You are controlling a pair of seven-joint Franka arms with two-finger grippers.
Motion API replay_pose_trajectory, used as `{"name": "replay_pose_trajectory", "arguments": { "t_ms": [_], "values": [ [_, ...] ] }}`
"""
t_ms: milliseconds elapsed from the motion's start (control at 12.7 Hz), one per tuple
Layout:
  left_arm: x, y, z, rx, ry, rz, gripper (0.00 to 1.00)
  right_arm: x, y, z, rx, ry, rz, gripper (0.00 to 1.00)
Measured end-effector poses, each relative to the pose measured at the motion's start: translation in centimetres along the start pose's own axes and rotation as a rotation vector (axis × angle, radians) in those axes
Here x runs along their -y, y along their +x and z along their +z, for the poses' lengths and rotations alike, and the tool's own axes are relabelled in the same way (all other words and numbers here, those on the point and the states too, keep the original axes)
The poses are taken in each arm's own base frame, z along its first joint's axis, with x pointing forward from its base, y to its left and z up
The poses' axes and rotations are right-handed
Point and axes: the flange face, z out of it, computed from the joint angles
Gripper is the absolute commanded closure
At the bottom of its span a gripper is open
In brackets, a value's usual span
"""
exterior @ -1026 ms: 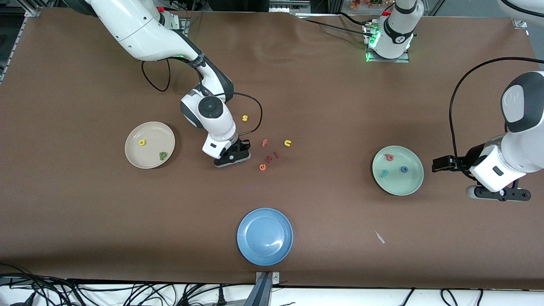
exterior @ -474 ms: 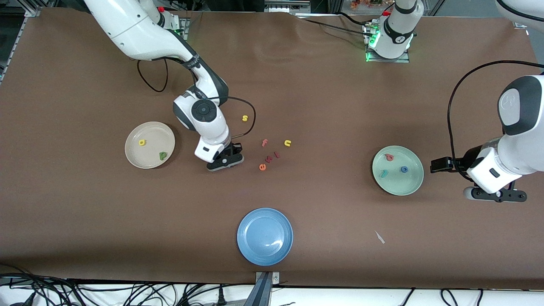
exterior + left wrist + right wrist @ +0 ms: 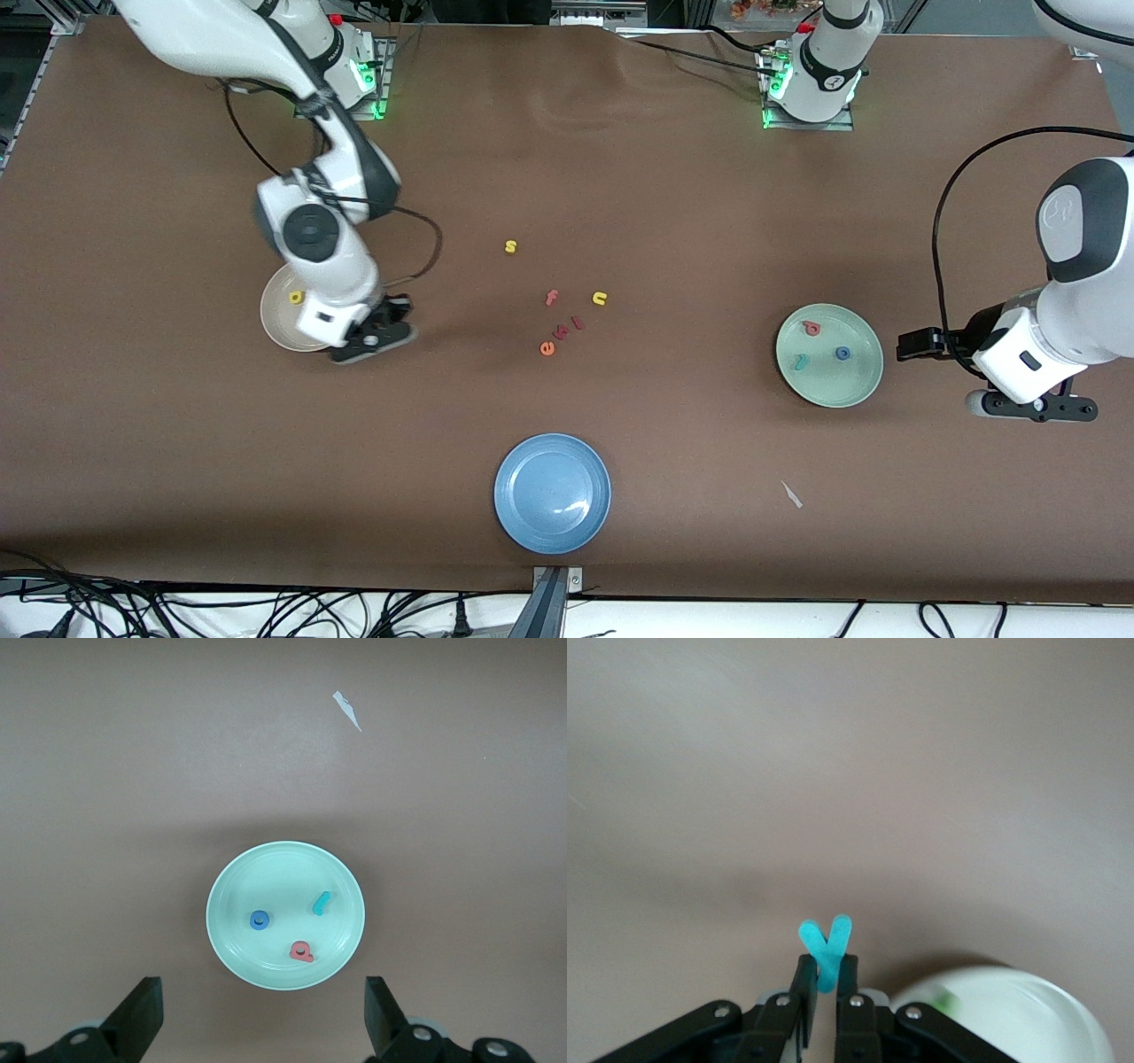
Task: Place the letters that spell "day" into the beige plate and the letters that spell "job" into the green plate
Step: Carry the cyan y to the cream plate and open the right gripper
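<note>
I work in a robotics lab, by the look of it. My two white arms [image 3: 266, 53] are bolted on metal bases [image 3: 806, 115] lit by green status lights, at the edge of a desk [image 3: 673, 204] covered in plain brown sheeting. Black cables [image 3: 177, 611] lie tangled along its front edge, and aluminium framing [image 3: 549, 602] stands there too.
</note>
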Motion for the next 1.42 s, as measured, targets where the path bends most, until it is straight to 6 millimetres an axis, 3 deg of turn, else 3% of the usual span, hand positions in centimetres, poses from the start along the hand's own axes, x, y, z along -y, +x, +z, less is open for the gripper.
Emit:
{"name": "replay_pose_trajectory", "arguments": {
  "t_ms": [158,237,316,395,789,947,1184,1421],
  "values": [
    [0.0,0.0,-0.2,-0.007,0.000,0.000,0.00,-4.6,-3.5,-1.4,0.098,-0.024,0.009,0.85],
    [0.0,0.0,-0.3,-0.009,0.000,0.000,0.00,-5.6,-4.9,-2.0,0.139,-0.026,0.020,0.50],
    [0.0,0.0,-0.4,-0.011,0.000,0.000,0.00,-6.0,-6.0,-2.4,0.164,-0.019,0.034,0.21],
    [0.0,0.1,-0.5,-0.013,0.000,0.000,0.00,-6.3,-6.8,-2.6,0.176,-0.007,0.046,0.01],
    [0.0,0.1,-0.8,-0.019,0.002,0.124,0.00,-9.0,-8.3,-2.5,0.191,0.014,0.066,0.01],
    [0.0,0.2,-1.4,-0.035,0.004,0.182,0.00,-9.4,-7.7,-3.8,0.178,0.028,0.086,0.01],
    [-0.1,0.2,-2.0,-0.047,0.006,0.199,0.00,-11.5,-6.4,-8.1,0.143,0.068,0.161,0.01],
    [-0.1,0.3,-2.1,-0.049,0.007,0.208,0.00,-13.4,-6.0,-14.1,0.123,0.100,0.211,0.00]
  ]
}}
